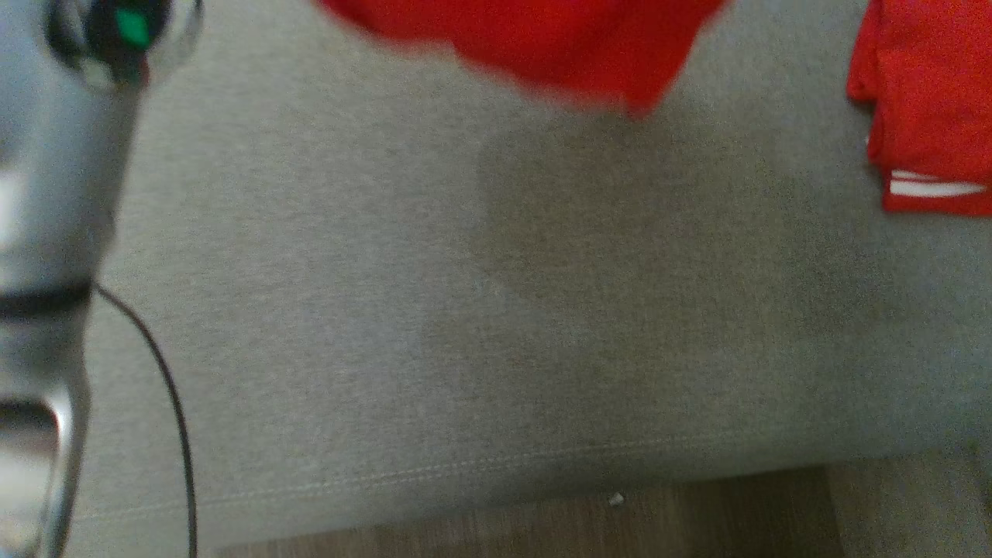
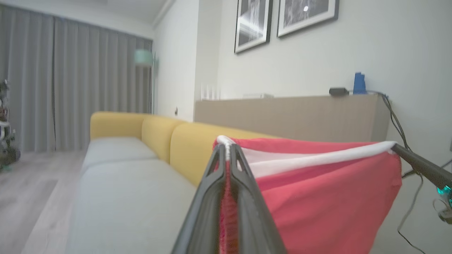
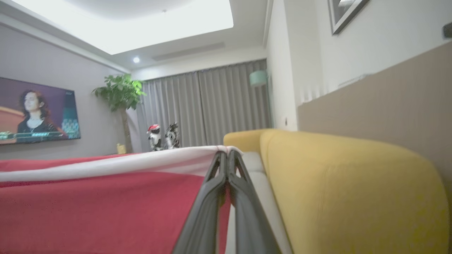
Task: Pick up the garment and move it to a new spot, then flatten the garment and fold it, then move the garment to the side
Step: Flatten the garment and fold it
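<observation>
**Inspector:** State of the left gripper [image 2: 227,147]?

**Assessor:** Its fingers are pressed together on the white-trimmed edge of the red garment [image 2: 317,197]. It holds the garment above the sofa [image 2: 123,190] seat, in front of the yellow backrest.

**Inspector:** And the right gripper [image 3: 227,152]?

**Assessor:** It is likewise clamped on that white edge, at the other end. The trim runs taut between the two grips, and the red cloth hangs below it.

**Inspector:** What does the head view show?

**Assessor:** The garment's lower edge hangs blurred over the grey seat, with its shadow on the cushion beneath. A second red garment [image 1: 930,101], folded, lies on the seat to the right. Wooden floor [image 1: 697,511] shows beyond the seat's front seam.
</observation>
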Tool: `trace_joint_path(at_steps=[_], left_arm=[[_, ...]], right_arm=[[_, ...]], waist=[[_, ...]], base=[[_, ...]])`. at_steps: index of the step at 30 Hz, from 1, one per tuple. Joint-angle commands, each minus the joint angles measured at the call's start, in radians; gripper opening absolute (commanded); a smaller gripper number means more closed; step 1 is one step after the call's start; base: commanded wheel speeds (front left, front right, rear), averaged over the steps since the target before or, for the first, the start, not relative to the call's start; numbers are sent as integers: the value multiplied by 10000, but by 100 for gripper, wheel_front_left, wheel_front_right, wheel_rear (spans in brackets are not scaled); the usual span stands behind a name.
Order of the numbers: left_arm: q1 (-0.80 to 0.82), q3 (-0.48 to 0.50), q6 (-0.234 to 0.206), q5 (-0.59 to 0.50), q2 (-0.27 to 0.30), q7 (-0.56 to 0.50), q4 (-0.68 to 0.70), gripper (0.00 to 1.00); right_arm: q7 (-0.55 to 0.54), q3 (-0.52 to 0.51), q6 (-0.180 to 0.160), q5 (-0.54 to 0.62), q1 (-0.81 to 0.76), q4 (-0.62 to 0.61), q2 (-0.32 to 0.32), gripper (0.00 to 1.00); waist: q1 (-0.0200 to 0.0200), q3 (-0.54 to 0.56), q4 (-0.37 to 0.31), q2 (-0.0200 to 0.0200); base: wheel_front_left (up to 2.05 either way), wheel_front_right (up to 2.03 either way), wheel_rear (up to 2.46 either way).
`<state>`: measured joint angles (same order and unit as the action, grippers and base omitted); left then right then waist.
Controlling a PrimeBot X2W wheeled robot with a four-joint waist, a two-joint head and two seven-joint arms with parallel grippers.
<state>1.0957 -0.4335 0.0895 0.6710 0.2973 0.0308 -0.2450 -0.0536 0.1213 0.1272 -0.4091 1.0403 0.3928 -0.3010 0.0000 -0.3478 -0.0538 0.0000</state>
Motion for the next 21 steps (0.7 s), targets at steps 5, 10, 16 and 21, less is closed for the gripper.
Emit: trace_joint_path(at_steps=[5, 10, 16, 21], left_arm=[[2866, 83, 273, -1240, 22, 1982, -1162, 0], [2403, 130, 377, -1397, -42, 2294, -1094, 0], [-1521, -505, 408, -1413, 241, 2307, 498, 0], [-4673, -1321, 410, -1281, 515, 2308, 1361, 0]], right_arm=[[1475, -587, 35, 1399, 2013, 221, 565, 0], [1990, -455, 35, 1624, 1759, 92, 700, 0], [1710, -23, 35, 1405, -1894, -1126, 564, 0], [1394, -85, 35, 859, -5606, -2209, 793, 0]], waist=[[0, -1204, -768, 0], [0, -1283, -740, 0], [0, -1060, -366, 0], [0, -561, -78, 0]], base=[[0, 0, 0], [0, 0, 0], [0, 0, 0], [0, 0, 0]])
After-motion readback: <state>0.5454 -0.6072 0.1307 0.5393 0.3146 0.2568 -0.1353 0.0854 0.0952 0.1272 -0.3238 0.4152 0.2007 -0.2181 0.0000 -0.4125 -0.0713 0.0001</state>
